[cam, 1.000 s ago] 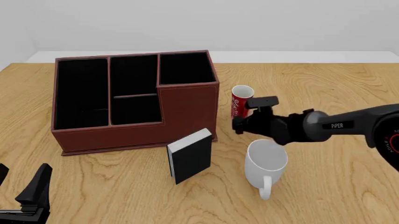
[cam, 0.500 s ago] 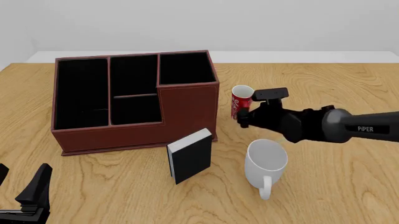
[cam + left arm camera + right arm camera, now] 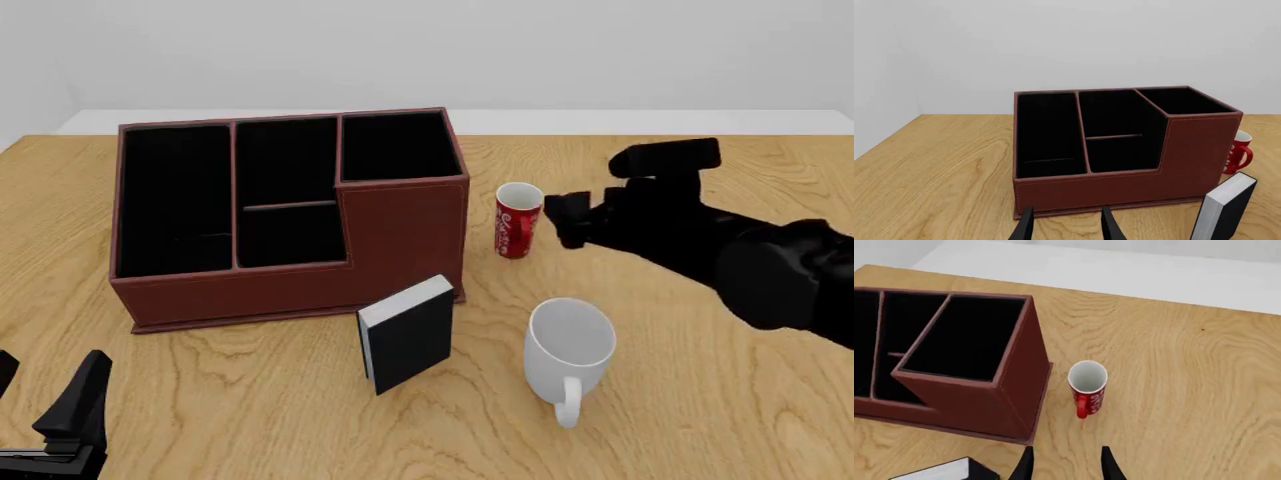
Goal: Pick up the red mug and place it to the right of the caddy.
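Note:
The red mug [image 3: 518, 220] stands upright on the table just right of the caddy [image 3: 400, 235], a small gap between them. It also shows in the right wrist view [image 3: 1087, 385] and, partly hidden behind the caddy [image 3: 1121, 187], in the left wrist view [image 3: 1238, 152]. My right gripper [image 3: 566, 216] is open and empty, raised a little to the right of the mug and apart from it; in its own view [image 3: 1066, 467] the mug lies ahead of the fingers. My left gripper [image 3: 47, 405] is open and empty near the table's front left, in front of the caddy [image 3: 1066, 227].
A larger white mug [image 3: 571, 345] stands in front of the red mug. A black book with white pages [image 3: 407, 335] stands upright by the caddy's front right corner, also in the left wrist view [image 3: 1224, 207] and the right wrist view [image 3: 947, 471].
My right gripper has drawn back from the red mug, up and to the right. The mug stands where it was. The left arm has not moved.

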Controlling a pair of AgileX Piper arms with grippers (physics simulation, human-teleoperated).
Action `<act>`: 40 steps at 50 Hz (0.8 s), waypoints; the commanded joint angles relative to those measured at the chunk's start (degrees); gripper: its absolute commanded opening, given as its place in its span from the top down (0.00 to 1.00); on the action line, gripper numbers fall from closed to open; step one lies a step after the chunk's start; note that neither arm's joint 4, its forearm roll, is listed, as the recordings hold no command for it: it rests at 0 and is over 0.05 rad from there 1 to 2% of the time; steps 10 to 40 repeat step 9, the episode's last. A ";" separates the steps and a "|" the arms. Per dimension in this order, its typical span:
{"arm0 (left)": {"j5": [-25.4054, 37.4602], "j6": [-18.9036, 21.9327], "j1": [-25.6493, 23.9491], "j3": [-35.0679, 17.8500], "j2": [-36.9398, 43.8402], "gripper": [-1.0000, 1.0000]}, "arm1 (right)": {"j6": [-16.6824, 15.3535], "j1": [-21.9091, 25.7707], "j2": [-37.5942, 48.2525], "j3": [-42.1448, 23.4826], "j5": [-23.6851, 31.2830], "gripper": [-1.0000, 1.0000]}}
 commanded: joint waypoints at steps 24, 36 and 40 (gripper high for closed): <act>0.00 0.00 0.00 0.00 0.00 0.00 | -3.11 0.88 -34.81 1.13 17.30 0.00; 0.00 0.00 0.00 0.00 0.00 0.00 | -3.11 0.88 -34.81 1.13 17.30 0.00; 0.00 0.00 0.00 0.00 0.00 0.00 | -3.11 0.88 -34.81 1.13 17.30 0.00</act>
